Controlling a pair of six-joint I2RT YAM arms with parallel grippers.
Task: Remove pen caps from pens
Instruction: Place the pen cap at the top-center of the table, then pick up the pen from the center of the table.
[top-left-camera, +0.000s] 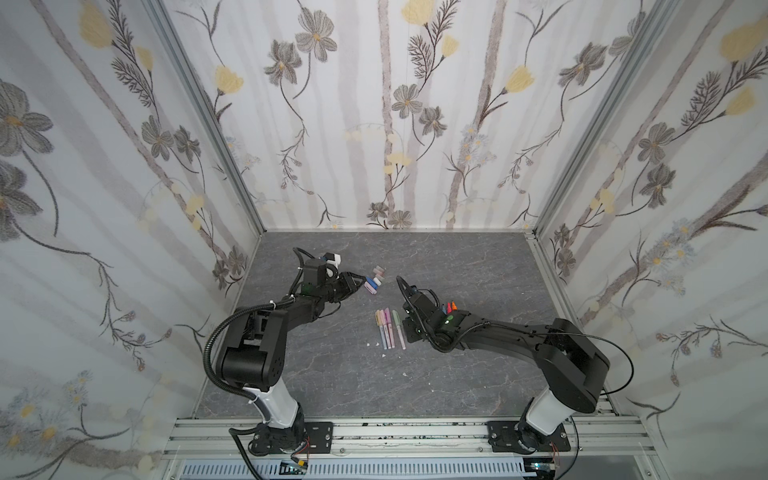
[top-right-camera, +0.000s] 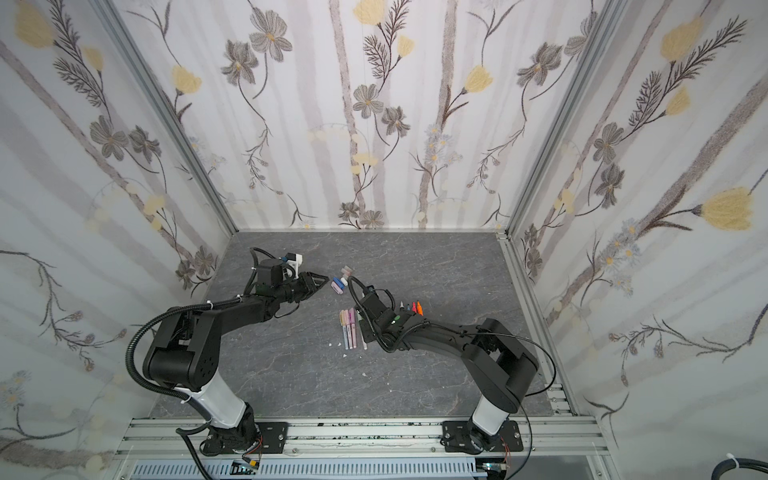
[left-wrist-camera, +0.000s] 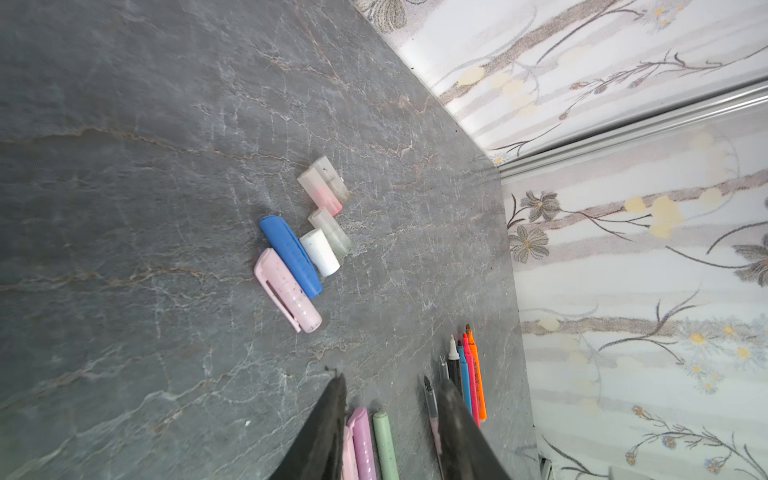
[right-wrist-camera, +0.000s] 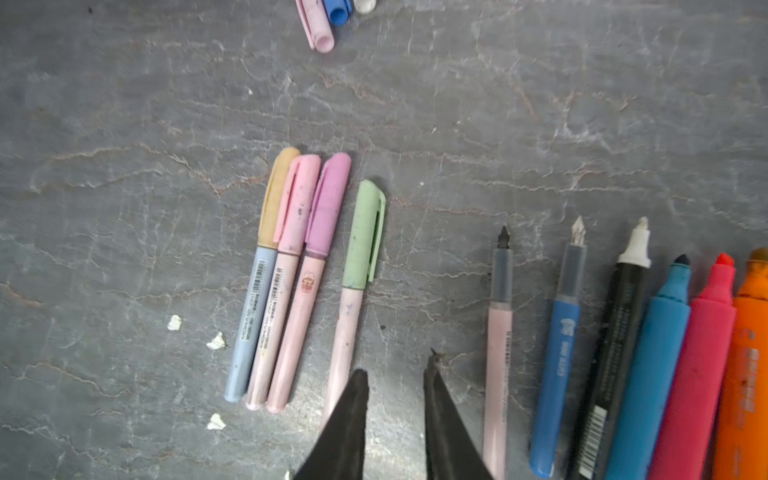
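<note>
Left gripper (left-wrist-camera: 392, 380) and right gripper (right-wrist-camera: 397, 365) hovering empty above grey tabletop (top-left-camera: 332, 374).
Both are standing partly open; pen caps (top-left-camera: 374, 282) are lying mid-frame in a top view, capped pens (top-left-camera: 387, 327) just below them.

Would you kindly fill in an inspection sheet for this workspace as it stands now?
Surface: grey veined table.
Job's things: four capped pens in a row; six uncapped pens side by side; six loose caps clustered apart from both.
Clutter: small white scraps beside the capped pens.
Grippers: left gripper open, empty, near the caps; right gripper open, empty, above the gap between the two pen groups.
Cables: black hose on the left arm; thin cable looping off the right arm.
Surroundings: floral walls on three sides; metal rail in front.
</note>
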